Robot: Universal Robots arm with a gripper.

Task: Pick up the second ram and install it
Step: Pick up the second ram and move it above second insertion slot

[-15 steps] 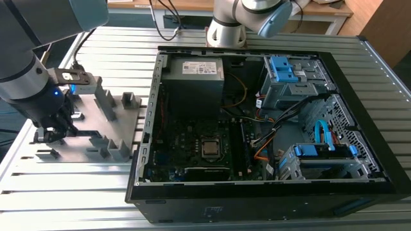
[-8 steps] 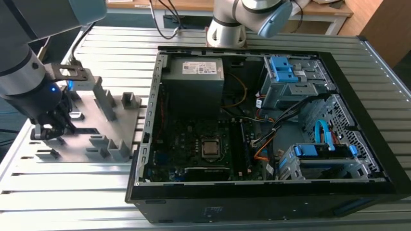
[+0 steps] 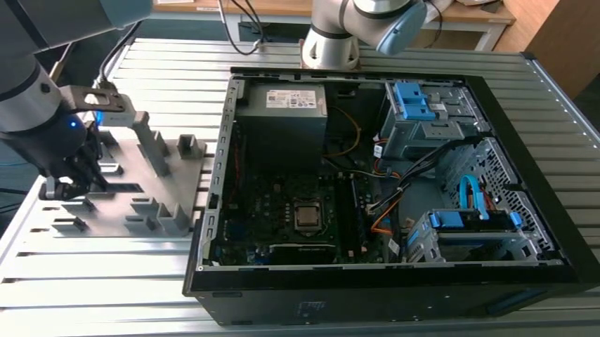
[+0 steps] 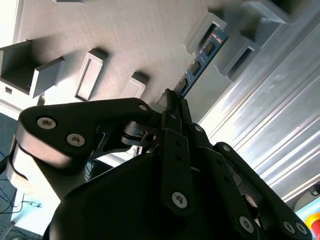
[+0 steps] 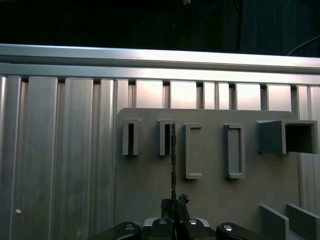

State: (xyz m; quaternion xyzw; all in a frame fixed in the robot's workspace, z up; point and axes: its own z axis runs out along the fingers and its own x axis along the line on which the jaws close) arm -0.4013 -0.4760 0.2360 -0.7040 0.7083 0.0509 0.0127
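The second ram point(image 4: 199, 60) is a thin dark strip with small chips. It is held on edge above the grey fixture point(image 4: 135, 35), its far end free. In the first wrist view the second ram point(image 5: 173, 160) shows edge-on, running out from my gripper point(image 5: 175, 202). The gripper point(image 4: 172, 100) is shut on the strip's near end. In the exterior view the gripper point(image 3: 67, 185) hangs low over the grey fixture point(image 3: 140, 189) at the exterior view's left.
An open computer case point(image 3: 525, 105) lies to the exterior view's right of the fixture, with its motherboard point(image 3: 291, 203), cables and blue-tabbed drive cages point(image 3: 422, 105). Everything rests on a ribbed metal table point(image 3: 94, 281). Taller fixture posts point(image 3: 150, 140) stand close to the arm.
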